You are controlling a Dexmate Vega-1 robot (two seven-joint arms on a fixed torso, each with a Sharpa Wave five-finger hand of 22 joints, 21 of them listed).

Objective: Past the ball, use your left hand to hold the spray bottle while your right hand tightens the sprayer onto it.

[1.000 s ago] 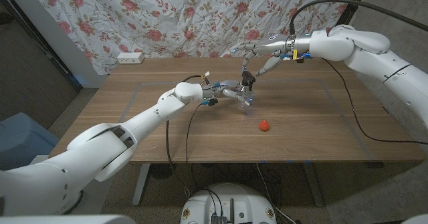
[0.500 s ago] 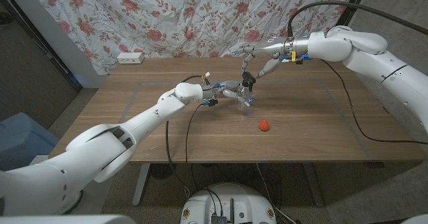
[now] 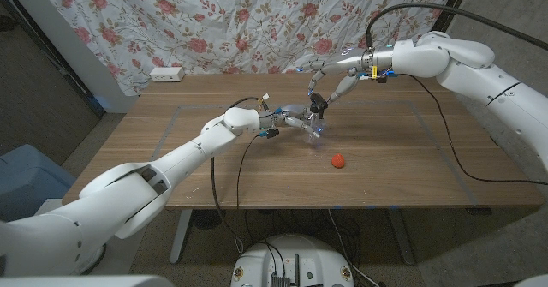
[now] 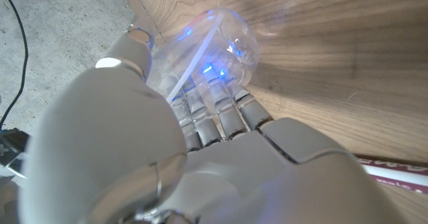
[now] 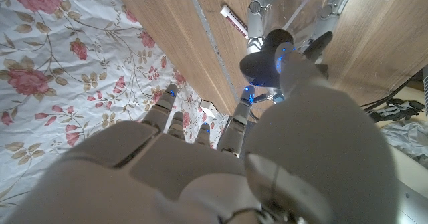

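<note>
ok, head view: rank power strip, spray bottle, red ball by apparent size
1. Power strip, though it sits at the far edge of the table.
2. Spray bottle, partly covered by the left hand, so unsure against the strip.
3. Red ball, smallest.

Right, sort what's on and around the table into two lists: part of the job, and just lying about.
Part of the job:
- spray bottle, clear, gripped by the left hand
- sprayer, black, at the fingertips of the right hand
- ball, red, the landmark nearer the robot

Just lying about:
- power strip at the table's far edge
- floral curtain behind
</note>
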